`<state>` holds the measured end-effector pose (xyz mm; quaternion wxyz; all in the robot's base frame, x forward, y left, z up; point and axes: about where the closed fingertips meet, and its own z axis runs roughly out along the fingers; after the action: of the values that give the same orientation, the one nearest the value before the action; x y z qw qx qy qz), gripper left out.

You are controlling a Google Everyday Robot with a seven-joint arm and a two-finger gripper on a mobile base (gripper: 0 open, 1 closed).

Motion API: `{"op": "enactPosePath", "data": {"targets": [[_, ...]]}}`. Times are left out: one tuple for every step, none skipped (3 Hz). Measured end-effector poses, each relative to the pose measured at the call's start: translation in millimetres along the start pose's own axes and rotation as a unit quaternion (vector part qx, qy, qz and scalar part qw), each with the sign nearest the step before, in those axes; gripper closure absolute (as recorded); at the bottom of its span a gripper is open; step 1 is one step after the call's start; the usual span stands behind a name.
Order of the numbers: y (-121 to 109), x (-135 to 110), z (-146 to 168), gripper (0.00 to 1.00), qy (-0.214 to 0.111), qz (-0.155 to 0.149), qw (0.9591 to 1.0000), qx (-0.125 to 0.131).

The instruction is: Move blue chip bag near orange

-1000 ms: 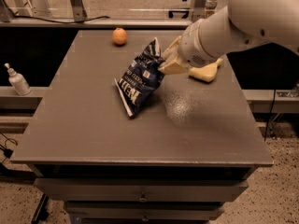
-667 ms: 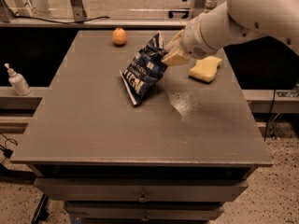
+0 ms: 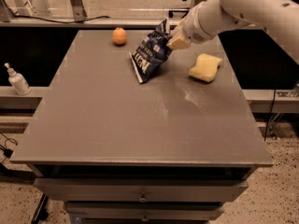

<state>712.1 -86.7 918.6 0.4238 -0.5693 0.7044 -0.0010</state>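
Observation:
The blue chip bag hangs tilted over the far middle of the grey table, its lower end close to or touching the top. My gripper is shut on the bag's upper right corner, with the white arm reaching in from the upper right. The orange sits on the table at the far left, a short way to the left of the bag and apart from it.
A pale yellow sponge lies on the table to the right of the bag, under my arm. A white pump bottle stands on a lower shelf at the left. Drawers run along the table's front. Metal frame legs stand behind the table.
My gripper has carried the bag up the picture, away from the camera and toward the far edge, bringing it closer to the orange. The sponge and orange have not moved.

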Motion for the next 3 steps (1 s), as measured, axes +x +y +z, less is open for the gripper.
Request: {"op": "enactPosePath", "data": {"targets": [[-37,14,15,1.00,0.022,0.012,0.9990,0.036],[-71,26,32,1.00,0.043,0.028,0.9964,0.068],[-94,32,45,1.00,0.058,0.043,0.9928,0.095]]}}
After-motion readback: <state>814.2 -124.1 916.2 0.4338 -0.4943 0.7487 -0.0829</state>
